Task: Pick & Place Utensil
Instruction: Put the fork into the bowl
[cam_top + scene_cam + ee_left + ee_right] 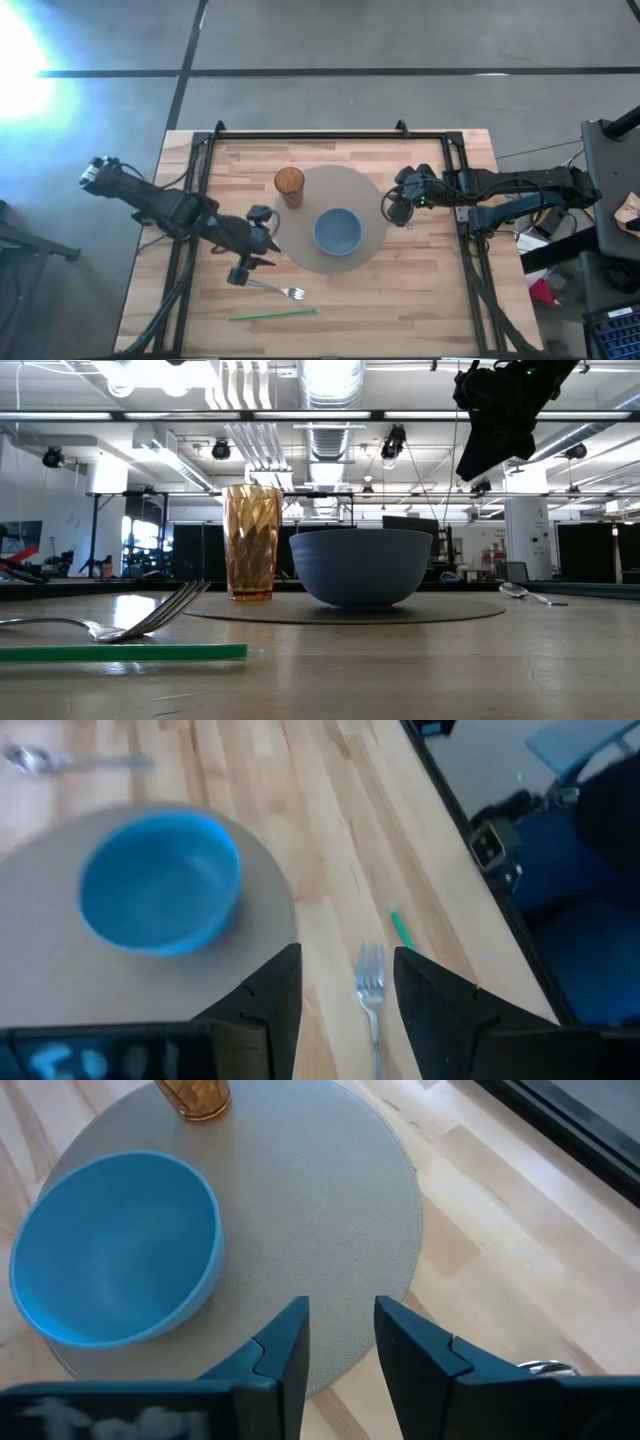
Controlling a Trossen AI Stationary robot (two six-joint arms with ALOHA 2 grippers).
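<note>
A silver fork (280,291) lies flat on the wooden table, tines toward the right, near the front edge. My left gripper (244,272) is open over the fork's handle end; in the left wrist view its fingers (348,960) stand on either side of the fork (370,982) without touching it. A silver spoon (530,595) lies on the table right of the mat. My right gripper (342,1310) is open and empty. It hangs well above the table (492,435), over the mat's right edge (392,210).
A round grey mat (362,190) carries a blue bowl (338,231) and an amber ribbed cup (289,186). A green straw (272,314) lies just in front of the fork. A black frame (330,134) borders the table's far and side edges.
</note>
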